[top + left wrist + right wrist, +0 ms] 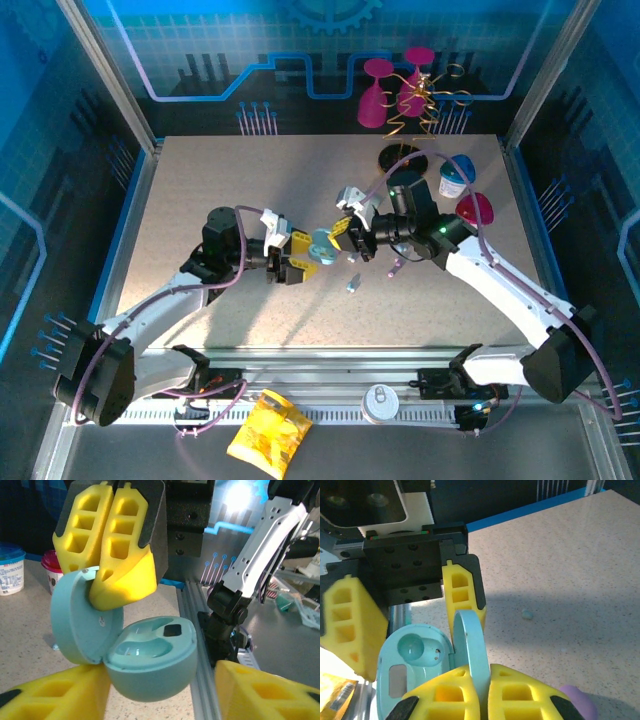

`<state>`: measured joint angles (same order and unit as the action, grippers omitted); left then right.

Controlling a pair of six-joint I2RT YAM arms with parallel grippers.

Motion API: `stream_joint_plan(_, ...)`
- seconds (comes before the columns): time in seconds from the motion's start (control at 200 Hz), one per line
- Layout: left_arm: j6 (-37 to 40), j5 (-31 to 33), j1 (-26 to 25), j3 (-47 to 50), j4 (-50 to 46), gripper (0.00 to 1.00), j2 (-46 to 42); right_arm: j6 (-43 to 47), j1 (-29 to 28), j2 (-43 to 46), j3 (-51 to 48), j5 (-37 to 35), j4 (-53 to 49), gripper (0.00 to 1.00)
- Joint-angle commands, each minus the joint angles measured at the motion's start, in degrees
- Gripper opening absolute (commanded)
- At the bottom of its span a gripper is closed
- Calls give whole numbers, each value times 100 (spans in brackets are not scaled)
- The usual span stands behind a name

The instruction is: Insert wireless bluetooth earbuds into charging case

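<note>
Two grippers meet over the middle of the table (200, 180) around one small teal case (322, 244), which stands open and lifted off the surface. The right gripper (338, 238) comes in from the right of the case. Its yellow fingers (120, 575) are pressed together on the raised lid (75, 615), pinching it from both faces near the edge farthest from the hinge. The left gripper (300, 262) reaches in from the left of the case. Its fingers (55, 695) are spread wide, one on each side of the rounded base (150, 670). One finger looks to touch the base near the hinge, while a gap shows on the other side. The base faces upward beside the lid, and the left wrist view shows its inside as smooth teal hollows with a small dark square near the rim. A pale earbud (352, 285) lies on the table near the case, to its right and toward the arm bases. A purple earbud (397, 267) lies farther right of the case, past the right gripper and beside that arm. Well behind the case and to its right stand a white cup with a blue lid (457, 172) and another with a magenta lid (475, 208). Well in front of the case, past the table's near edge, lie a yellow snack bag (268, 430) and a can (380, 402).
</note>
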<state>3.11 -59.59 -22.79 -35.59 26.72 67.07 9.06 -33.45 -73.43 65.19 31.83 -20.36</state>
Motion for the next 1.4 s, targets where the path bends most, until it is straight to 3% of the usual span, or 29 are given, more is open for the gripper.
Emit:
stream_joint_plan(0.0,5,-4,-29,-150,198,64,69,-53,-81,128,-48,-211,243,0)
stream_joint_plan(0.19,-137,24,-26,-150,296,83,95,-71,-152,186,-89,-442,376,0)
stream_joint_plan(0.405,-325,143,-31,-132,438,86,116,35,-232,270,-173,-621,498,0)
stream_joint_plan(1.396,-516,106,-22,-290,500,42,248,297,-371,334,-191,-850,509,0)
